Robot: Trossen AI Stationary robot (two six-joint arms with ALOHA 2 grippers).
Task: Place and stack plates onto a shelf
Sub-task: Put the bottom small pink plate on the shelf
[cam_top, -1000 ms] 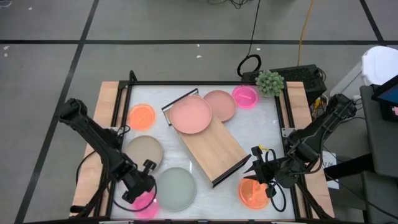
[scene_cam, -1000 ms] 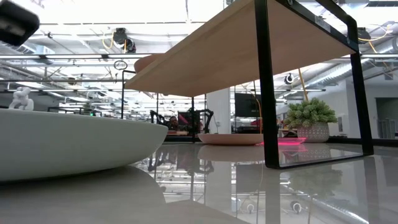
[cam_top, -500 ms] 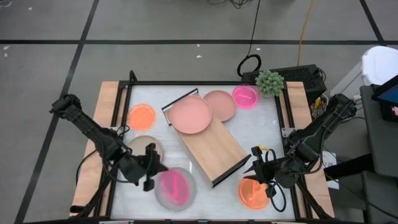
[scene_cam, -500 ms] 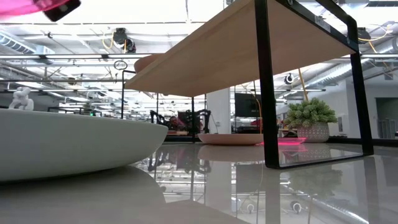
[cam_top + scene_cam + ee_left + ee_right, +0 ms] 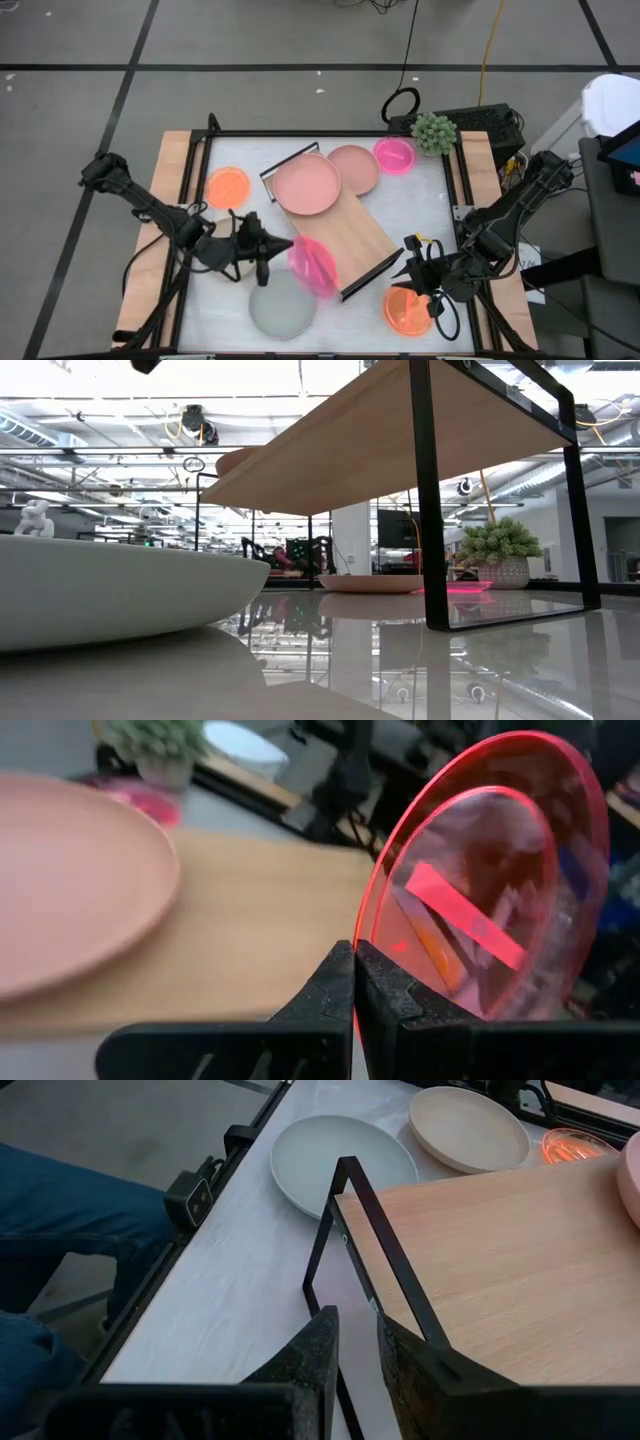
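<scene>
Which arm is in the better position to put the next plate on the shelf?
Left. Its gripper already grips the hot-pink plate at the shelf edge. The right gripper holds nothing, beside the shelf's other end.

No readable text, label, brand, number or sign anywhere. Nothing legible on plates, shelf or arms. None near the fingers either.

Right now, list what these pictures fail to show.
- Beige plate, high view: mostly covered by the left gripper.
- Hot-pink divided plate, high view: motion-blurred; gap above the shelf unreadable.
- Orange divided plate, high view: partly under the right gripper.
- Grey-green plate, low view: cut off by the edge.
</scene>
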